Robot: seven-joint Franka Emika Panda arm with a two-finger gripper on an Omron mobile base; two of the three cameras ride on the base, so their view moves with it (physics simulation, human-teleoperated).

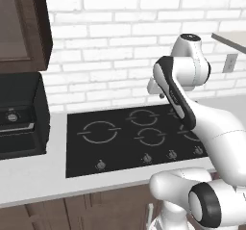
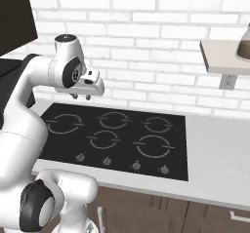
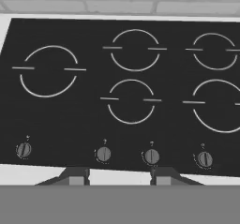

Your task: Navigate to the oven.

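Note:
The oven is at the left edge of the left base view. My gripper [image 2: 81, 96] hangs above the front of a black glass cooktop [image 2: 117, 134] set into a white counter. In the hand view the gripper [image 3: 118, 177] is open, its two dark fingertips [image 3: 75, 176] spread wide with nothing between them, over the counter's front strip just below the cooktop's [image 3: 126, 92] row of knobs. In the left base view the hand [image 1: 154, 92] is mostly hidden behind my own forearm, above the cooktop [image 1: 120, 137].
A small black countertop toaster oven [image 1: 21, 116] stands at the counter's left end under a dark wood wall cabinet [image 1: 21, 27]. A white brick wall [image 1: 120, 41] backs the counter. On the right, a wall shelf [image 2: 222, 56] holds a glass jug [image 2: 244, 44].

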